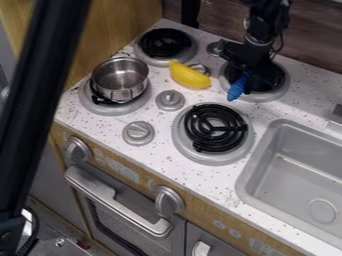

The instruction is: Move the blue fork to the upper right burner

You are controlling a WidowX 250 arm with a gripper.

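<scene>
The black gripper (248, 59) hangs down over the upper right burner (279, 91), hiding much of its black coil. A blue piece of the fork (238, 87) shows right beside and below the gripper, at the burner's left front edge. It slants down toward the lower left, and its lower end reaches the silver rim. The rest of the fork is hidden or blends in with the gripper and coil. Whether the gripper holds it cannot be made out.
A yellow banana-shaped toy (190, 76) lies left of the gripper, near some knobs. On the lower left burner stands a metal pot (120, 77). The lower right burner (215, 128) carries nothing. A grey sink (294, 175) is set in the counter at the right.
</scene>
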